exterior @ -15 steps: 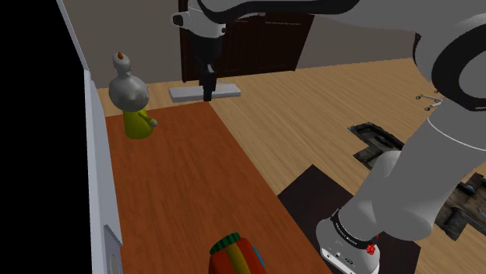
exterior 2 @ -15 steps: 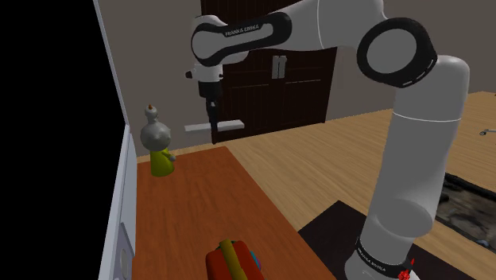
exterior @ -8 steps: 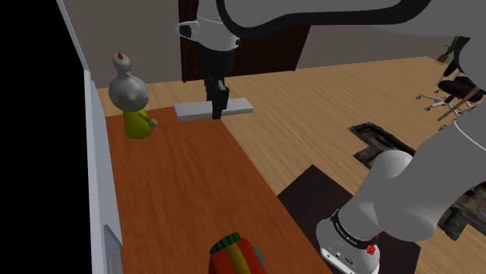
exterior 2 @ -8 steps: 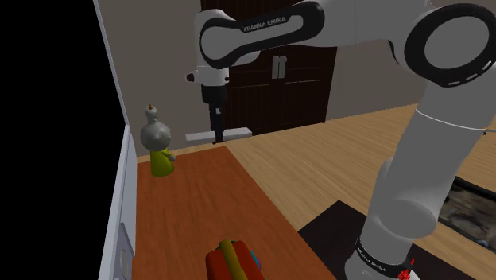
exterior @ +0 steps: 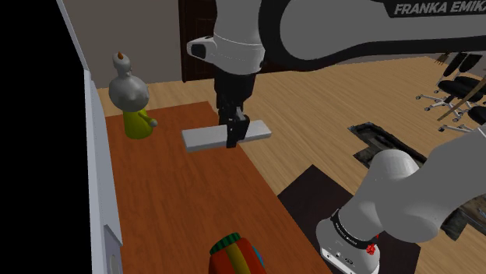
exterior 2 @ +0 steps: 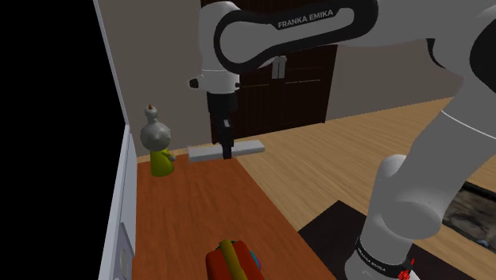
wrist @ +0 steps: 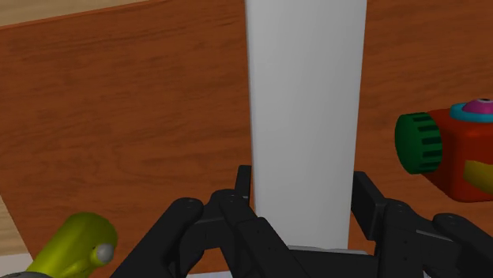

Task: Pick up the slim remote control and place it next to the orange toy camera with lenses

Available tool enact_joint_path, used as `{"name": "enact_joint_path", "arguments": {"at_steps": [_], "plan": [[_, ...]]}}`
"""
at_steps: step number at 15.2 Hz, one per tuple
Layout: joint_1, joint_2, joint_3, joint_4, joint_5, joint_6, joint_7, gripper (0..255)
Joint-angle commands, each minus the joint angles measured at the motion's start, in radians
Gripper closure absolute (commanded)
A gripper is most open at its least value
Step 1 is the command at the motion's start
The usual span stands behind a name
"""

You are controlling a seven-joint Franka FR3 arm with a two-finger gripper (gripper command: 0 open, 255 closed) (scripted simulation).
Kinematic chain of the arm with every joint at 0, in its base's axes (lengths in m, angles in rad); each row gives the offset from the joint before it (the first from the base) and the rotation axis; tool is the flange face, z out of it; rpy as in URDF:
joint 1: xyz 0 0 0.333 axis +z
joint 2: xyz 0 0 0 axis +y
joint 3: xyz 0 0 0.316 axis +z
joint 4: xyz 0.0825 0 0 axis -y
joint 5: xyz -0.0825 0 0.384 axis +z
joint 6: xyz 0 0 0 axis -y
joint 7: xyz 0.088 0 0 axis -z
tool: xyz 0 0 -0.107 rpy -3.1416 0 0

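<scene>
A slim grey remote (exterior: pixel 206 138) hangs level in the air above the far right part of the red-brown table (exterior: pixel 179 202). My gripper (exterior: pixel 233 138) is shut on its middle and points straight down. The second exterior view shows the same grip, gripper (exterior 2: pixel 228 151) on remote (exterior 2: pixel 203 153). In the wrist view the remote (wrist: pixel 304 103) runs straight out between the black fingers (wrist: pixel 237 197), and the gripper (wrist: pixel 304 207) clasps it. The orange toy camera (exterior: pixel 234 257) with a green knob lies at the table's near end, well short of the remote; it also shows beside the remote (wrist: pixel 466 158).
A figurine (exterior: pixel 131 101) with a grey head and yellow-green body stands at the table's far left. A white panel (exterior: pixel 97 156) borders the table's left side, with a black area beyond it. The stand (exterior: pixel 350 241) sits at lower right on the wood floor, and dark doors (exterior 2: pixel 294 79) stand behind.
The arm has carried the remote from beyond the table's far edge toward the near side, over the table. The grip has stayed shut on it.
</scene>
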Motion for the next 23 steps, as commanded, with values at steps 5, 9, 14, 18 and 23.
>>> {"name": "enact_joint_path", "arguments": {"at_steps": [5,9,14,18,23], "plan": [[0.024,-0.054,0.031,-0.087,0.024,0.037,0.042,255],[0.026,-0.049,0.035,-0.137,0.026,0.091,0.041,255],[0.027,-0.038,0.041,-0.194,0.028,0.160,0.040,255],[0.028,-0.024,0.045,-0.237,0.029,0.216,0.040,255],[0.028,-0.002,0.052,-0.286,0.030,0.288,0.041,255]]}}
